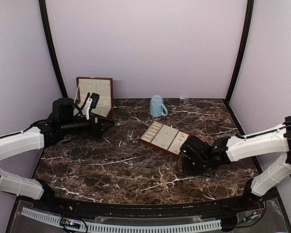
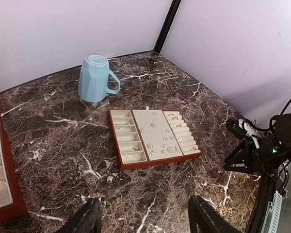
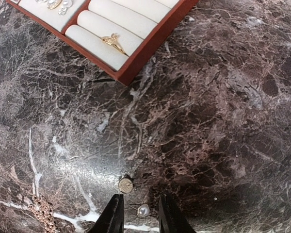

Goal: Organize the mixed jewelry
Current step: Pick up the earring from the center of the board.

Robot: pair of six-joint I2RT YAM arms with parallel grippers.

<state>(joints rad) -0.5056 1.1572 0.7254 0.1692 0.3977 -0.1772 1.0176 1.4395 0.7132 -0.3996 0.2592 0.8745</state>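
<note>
Right wrist: round glittery stud (image 3: 125, 185), pearl drop (image 3: 143, 210) on veined marble (image 3: 208, 121).

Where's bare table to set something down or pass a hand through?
Free: the wide front-centre of the table, on the near side of the tray; the strip between the wooden box and the mug; the back right corner beyond the mug. Crowded: off the tray's right end, where the right gripper hovers over loose jewelry pieces.

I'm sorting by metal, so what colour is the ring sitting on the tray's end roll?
Gold. The ring shows best in the right wrist view.
</note>
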